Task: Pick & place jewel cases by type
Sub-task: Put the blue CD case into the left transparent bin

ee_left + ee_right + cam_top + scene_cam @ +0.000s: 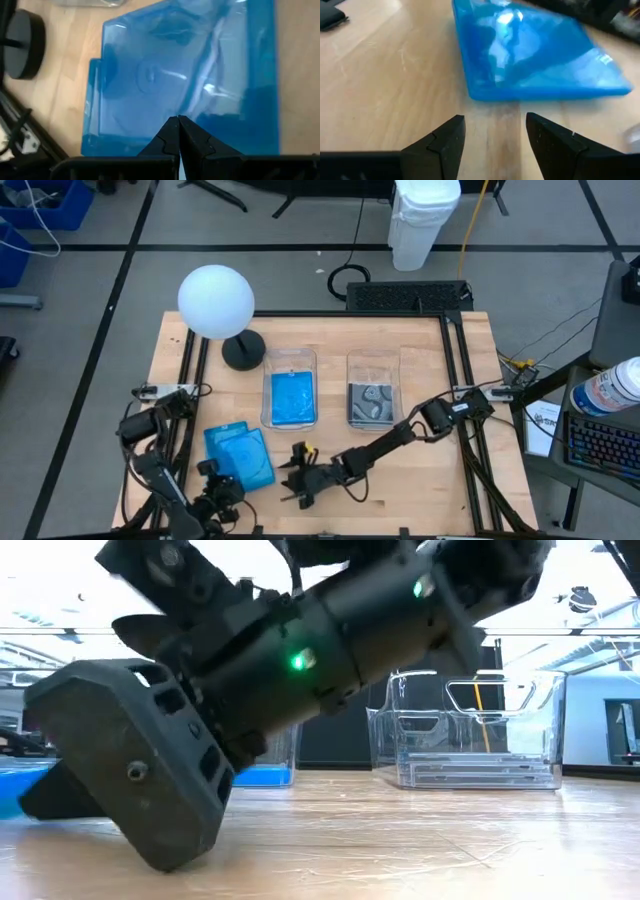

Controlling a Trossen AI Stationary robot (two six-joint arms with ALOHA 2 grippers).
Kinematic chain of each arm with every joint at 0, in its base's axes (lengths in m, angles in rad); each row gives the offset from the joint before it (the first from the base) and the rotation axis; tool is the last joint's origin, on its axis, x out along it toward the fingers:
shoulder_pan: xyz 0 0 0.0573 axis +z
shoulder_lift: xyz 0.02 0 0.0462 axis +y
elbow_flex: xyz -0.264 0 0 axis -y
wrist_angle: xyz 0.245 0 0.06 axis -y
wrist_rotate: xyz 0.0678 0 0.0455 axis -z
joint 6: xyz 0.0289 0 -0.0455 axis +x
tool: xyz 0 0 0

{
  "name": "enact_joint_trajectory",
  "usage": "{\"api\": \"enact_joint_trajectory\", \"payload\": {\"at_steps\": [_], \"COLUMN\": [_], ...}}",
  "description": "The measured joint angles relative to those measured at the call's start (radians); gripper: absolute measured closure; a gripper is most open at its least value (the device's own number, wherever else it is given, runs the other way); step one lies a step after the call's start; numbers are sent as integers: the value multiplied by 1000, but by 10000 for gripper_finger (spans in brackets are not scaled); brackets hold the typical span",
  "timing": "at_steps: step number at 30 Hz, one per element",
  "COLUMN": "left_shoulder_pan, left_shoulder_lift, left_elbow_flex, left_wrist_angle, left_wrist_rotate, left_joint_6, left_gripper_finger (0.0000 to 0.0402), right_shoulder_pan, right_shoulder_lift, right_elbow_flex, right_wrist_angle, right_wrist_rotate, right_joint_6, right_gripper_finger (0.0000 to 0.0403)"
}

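Blue jewel cases [238,456] lie stacked on the table at the near left, the top one [190,75] shifted off the one below [92,110]. My left gripper [224,488] is shut, its tips [178,120] over the top case near its near edge. My right gripper [293,476] stands open low over the wood just right of the stack, pointing at the edge of the blue case [545,92], with nothing between its fingers [445,140]. More blue cases lie in the left clear bin [290,395] and grey-patterned ones in the right clear bin [373,398]. My left gripper's shut fingertips [172,131] come slanting down from the table's near side onto the top blue case by its near edge [200,135]. The fingers hide the spot, so I cannot tell whether they touch the case. The case lies on the one below.
A lamp with a white globe [215,300] and a black round base [243,350] stands at the far left. The two bins stand side by side at the table's middle, seen in the low view too [470,730]. Bare wood lies at the near right.
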Motion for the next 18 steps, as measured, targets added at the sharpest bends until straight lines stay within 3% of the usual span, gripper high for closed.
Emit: {"api": "enact_joint_trajectory", "payload": {"at_steps": [6,10,13,18], "left_shoulder_pan": [-51,-72,-86,-63], "left_shoulder_lift": [-55,-79,-99,-167], "left_elbow_flex": [0,1,0,-64], "left_wrist_angle": [19,-27,-109,-104], "left_wrist_rotate": [-33,-82,-16,39], "left_joint_6": [-22,-103,-236,-305], "left_gripper_finger": [385,388,397,396], "right_shoulder_pan": [-23,-21,-19,-17], "right_shoulder_lift": [0,-21,-51,-87], "right_elbow_flex": [-1,-1,-2,-1], "right_wrist_angle": [20,-14,-68,-115], "right_wrist_rotate": [-168,-177,-182,-185], "right_joint_6": [113,105,107,107], "right_gripper_finger": [217,231,245,270]}}
